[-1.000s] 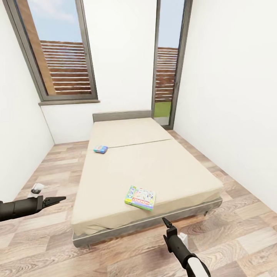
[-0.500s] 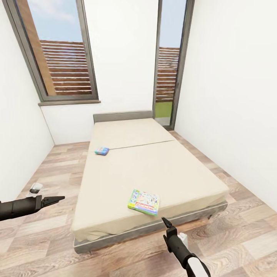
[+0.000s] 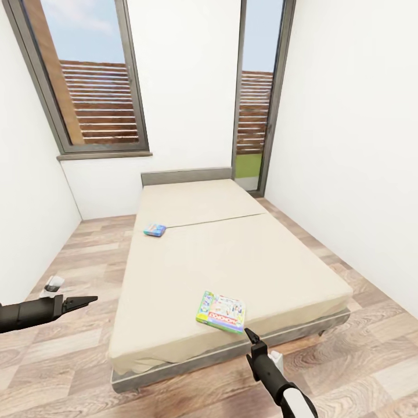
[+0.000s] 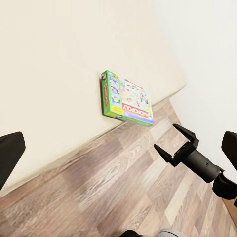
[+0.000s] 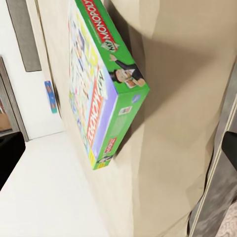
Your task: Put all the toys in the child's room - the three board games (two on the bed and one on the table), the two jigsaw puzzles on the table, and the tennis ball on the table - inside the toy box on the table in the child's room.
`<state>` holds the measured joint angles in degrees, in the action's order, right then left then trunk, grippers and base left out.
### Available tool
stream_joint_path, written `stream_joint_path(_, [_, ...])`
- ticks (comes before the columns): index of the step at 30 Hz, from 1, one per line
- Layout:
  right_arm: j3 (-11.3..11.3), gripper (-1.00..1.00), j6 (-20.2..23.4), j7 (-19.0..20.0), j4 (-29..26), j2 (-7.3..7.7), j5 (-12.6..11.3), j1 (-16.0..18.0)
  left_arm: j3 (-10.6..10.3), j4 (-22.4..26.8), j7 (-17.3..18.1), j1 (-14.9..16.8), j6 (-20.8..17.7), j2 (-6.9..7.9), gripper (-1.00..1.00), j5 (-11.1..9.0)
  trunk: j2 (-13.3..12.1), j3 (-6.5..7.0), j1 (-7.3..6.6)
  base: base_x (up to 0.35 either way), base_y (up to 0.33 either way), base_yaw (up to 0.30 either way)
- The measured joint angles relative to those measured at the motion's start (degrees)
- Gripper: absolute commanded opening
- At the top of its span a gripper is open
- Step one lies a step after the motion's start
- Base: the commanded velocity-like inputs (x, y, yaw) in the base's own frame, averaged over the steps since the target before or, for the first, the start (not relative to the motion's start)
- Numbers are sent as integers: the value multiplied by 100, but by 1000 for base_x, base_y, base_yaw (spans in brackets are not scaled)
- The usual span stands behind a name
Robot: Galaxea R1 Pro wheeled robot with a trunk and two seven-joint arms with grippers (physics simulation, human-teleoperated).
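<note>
Green-edged, multicoloured flat board game box (image 3: 221, 312) lies on the beige bed (image 3: 232, 255) near its foot edge, just ahead of my right hand (image 3: 248, 333), whose fingers I see parted. A small blue game box (image 3: 154, 230) sits far beyond. My left hand (image 3: 87, 301) hovers empty over wooden floor (image 3: 69, 360); its fingers are parted.

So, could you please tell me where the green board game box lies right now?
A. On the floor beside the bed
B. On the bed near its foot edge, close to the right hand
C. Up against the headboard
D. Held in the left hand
B: the green board game box lies flat on the bed near its foot edge, just ahead of the open right hand, which is not touching it.
</note>
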<state>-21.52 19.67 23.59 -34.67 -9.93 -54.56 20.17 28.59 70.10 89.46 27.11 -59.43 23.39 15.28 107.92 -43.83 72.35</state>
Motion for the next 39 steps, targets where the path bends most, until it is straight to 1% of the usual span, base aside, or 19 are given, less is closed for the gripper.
stream_joint_path(16, [0, 100, 0, 39, -3, 0, 0, 0, -2, 0, 0, 0, 0, 0, 100, -4, 0, 0, 0, 76, 33, 0])
stream_joint_path(39, [-4, 100, 0, 50, -3, 0, -4, 0, 10, 0, 0, 0, 0, 0, 100, -36, 0, 0, 0, 6, 2, 0])
